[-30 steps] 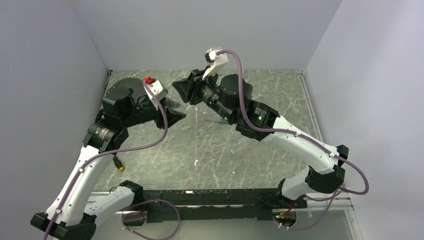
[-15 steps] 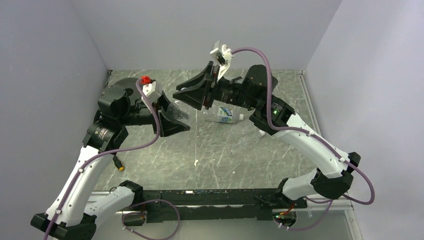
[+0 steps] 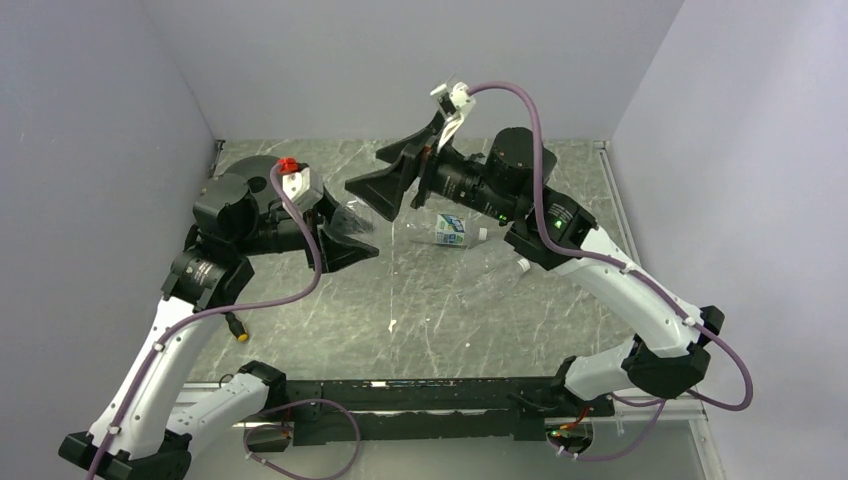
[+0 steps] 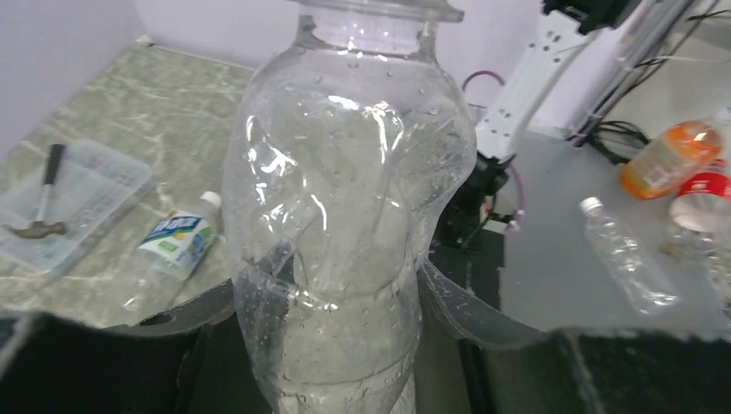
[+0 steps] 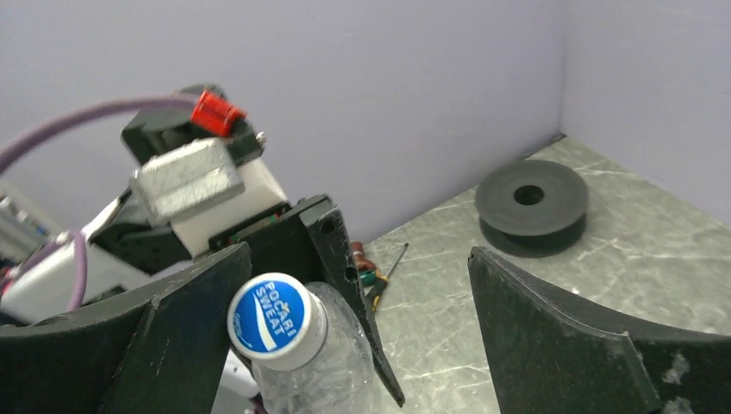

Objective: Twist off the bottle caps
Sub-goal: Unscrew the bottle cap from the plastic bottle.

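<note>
Clear crumpled bottle (image 4: 345, 216) sits clamped in the left end effector (image 4: 332, 319); the right end effector (image 5: 358, 259), spread wide apart, faces its blue-topped cap (image 5: 276, 317)

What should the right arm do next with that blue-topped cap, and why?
Probably shift the right gripper sideways until the cap is centred. Its fingers stand open, the cap sits close beside one finger, and the left gripper grips the clear bottle.
</note>
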{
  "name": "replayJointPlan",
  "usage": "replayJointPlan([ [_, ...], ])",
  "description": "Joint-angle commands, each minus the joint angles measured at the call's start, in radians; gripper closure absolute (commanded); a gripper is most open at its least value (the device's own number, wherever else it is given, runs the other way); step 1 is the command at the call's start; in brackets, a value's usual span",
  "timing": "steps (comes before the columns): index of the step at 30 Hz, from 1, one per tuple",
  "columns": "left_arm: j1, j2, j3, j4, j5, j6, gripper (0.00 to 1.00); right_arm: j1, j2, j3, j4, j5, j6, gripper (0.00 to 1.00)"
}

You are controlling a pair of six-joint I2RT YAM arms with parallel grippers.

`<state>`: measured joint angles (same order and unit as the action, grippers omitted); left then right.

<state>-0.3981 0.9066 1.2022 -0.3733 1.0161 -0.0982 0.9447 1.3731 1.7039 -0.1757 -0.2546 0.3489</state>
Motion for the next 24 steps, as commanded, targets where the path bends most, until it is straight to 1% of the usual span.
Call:
replayJointPlan([
  [1,-0.004,-0.038,-0.018,0.007,-0.146,0.12,0.63,0.053,0.001,0.15,-0.113,0.326,0.051,0.0],
  [4,-0.004,-0.037,-0.023,-0.003,-0.225,0.15,0.63,0.078,0.034,0.193,-0.172,0.387,0.046,0.0],
  [7,-0.004,-0.027,-0.03,-0.012,-0.293,0.161,0.62,0.09,0.063,0.217,-0.202,0.408,0.05,0.0],
  [12,-0.004,-0.018,-0.033,-0.018,-0.335,0.166,0.62,0.1,0.125,0.289,-0.264,0.427,0.057,0.08],
  [14,-0.004,-0.018,-0.036,-0.014,-0.344,0.162,0.62,0.104,0.139,0.297,-0.266,0.42,0.055,0.14],
  [21,-0.004,-0.02,-0.04,-0.022,-0.375,0.17,0.63,0.109,0.159,0.3,-0.266,0.406,0.06,0.41],
  [24,-0.004,-0.015,-0.037,-0.033,-0.393,0.174,0.63,0.109,0.141,0.267,-0.233,0.394,0.061,0.56],
])
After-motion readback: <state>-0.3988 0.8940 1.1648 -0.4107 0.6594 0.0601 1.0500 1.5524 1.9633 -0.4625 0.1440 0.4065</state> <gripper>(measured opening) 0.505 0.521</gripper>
